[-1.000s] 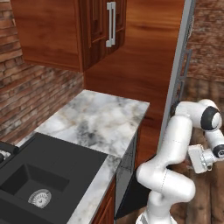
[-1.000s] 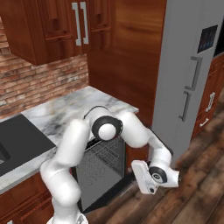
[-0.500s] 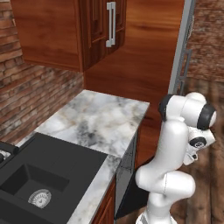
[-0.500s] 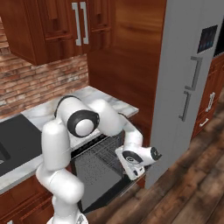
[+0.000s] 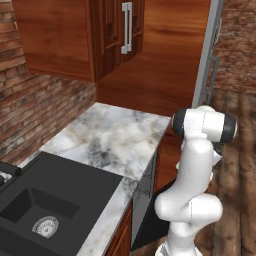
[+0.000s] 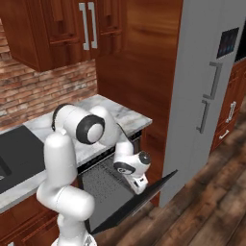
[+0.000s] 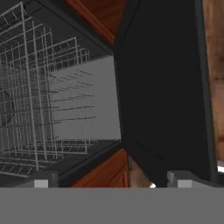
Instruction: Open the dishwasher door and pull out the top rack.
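Right base view: one dishwasher door hangs partly lowered, still tilted up, below the marble counter. One top rack sits inside the tub. Open floor lies beyond the door's free edge. The gripper is spread wide, holding nothing.

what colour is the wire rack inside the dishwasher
Light grey: the thin wire-grid top rack shows pale grey against the dark dishwasher interior, clearest in the hand view.
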Motion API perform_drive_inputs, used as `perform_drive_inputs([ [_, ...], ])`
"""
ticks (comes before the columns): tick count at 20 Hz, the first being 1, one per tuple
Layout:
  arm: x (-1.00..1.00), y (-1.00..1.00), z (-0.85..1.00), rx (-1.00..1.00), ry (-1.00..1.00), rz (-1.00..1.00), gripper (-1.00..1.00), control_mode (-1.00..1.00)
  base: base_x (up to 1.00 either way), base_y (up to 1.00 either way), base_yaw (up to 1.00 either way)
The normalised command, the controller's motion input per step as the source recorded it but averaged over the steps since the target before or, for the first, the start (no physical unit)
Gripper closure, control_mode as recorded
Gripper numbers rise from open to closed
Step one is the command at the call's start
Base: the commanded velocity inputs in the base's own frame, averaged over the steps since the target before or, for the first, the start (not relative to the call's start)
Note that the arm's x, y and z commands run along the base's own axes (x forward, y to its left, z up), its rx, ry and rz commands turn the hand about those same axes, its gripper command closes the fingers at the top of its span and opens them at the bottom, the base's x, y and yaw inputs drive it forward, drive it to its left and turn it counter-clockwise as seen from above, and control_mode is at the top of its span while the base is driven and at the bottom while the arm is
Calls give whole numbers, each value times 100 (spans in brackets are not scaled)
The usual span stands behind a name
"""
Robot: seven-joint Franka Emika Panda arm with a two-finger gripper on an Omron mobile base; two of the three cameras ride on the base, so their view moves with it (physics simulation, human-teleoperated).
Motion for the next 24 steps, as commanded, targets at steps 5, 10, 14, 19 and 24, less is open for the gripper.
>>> perform_drive_inputs([
  [5,70,0,-19,-2,31,-11,-100,-100,0,0,0],
  [10,63,1,0,4,40,-13,-100,-100,0,0,0],
  [14,31,0,-1,12,40,-12,-100,-100,0,0,0],
  [19,30,0,-5,17,38,-17,-100,-100,0,0,0],
  [24,30,0,-39,20,38,-20,-100,-100,0,0,0],
])
